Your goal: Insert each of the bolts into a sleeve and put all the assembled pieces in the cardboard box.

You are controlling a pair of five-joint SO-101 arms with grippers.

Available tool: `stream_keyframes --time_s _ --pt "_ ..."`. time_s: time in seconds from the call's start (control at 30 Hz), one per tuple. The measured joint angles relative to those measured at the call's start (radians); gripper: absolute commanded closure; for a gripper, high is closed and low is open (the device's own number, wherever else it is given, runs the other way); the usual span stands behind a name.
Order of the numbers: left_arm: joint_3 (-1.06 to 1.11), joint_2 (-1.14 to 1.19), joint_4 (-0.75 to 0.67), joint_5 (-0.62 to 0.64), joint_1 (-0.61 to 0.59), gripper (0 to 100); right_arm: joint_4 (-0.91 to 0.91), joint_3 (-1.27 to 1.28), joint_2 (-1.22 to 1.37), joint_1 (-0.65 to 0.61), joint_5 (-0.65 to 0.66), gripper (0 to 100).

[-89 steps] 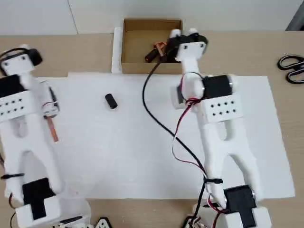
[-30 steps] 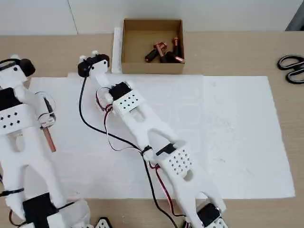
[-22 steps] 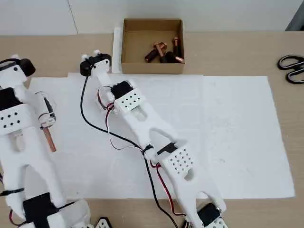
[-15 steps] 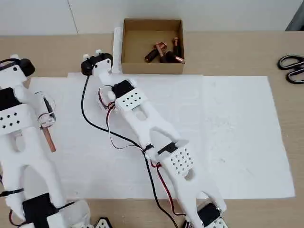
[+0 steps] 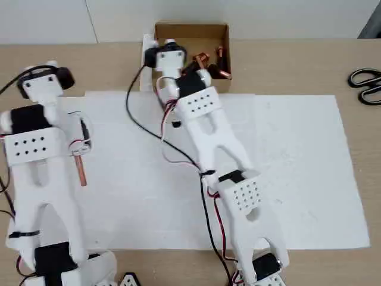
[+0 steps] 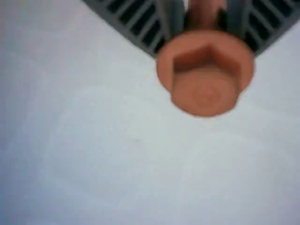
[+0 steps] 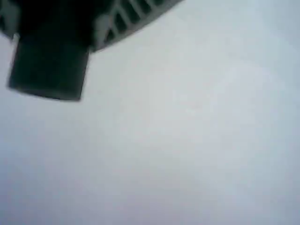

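My left gripper (image 5: 77,152) is shut on a copper bolt (image 5: 80,173) and holds it above the left part of the white foam sheet (image 5: 286,167). In the left wrist view the bolt's hexagonal head (image 6: 205,70) sticks out from between the left gripper's (image 6: 204,14) fingers. My right gripper (image 5: 170,114) hangs over the sheet just in front of the cardboard box (image 5: 190,27), shut on a black sleeve (image 5: 174,123). The right wrist view has that sleeve (image 7: 49,61) jutting from the gripper (image 7: 51,23) over the sheet. Several assembled pieces (image 5: 213,62) lie in the box.
Black scissors (image 5: 366,78) lie on the wooden table at the far right. The right arm stretches diagonally across the middle of the sheet, its cables (image 5: 155,140) trailing beside it. The sheet's right half is bare.
The right arm has swung right from the sheet's left rear corner to the front of the box, carrying the sleeve. The left arm, with its bolt, has shifted right.
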Motion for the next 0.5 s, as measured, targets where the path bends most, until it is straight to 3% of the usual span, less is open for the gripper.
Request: stream_keyframes --time_s 0.3,0.5 --pt "0.002 0.000 -0.071 0.000 0.129 99 0.063 0.009 0.000 0.032 -0.006 99.5" --pt "0.072 0.000 -0.121 0.000 0.141 99 0.066 0.009 0.077 0.037 -0.006 99.5"
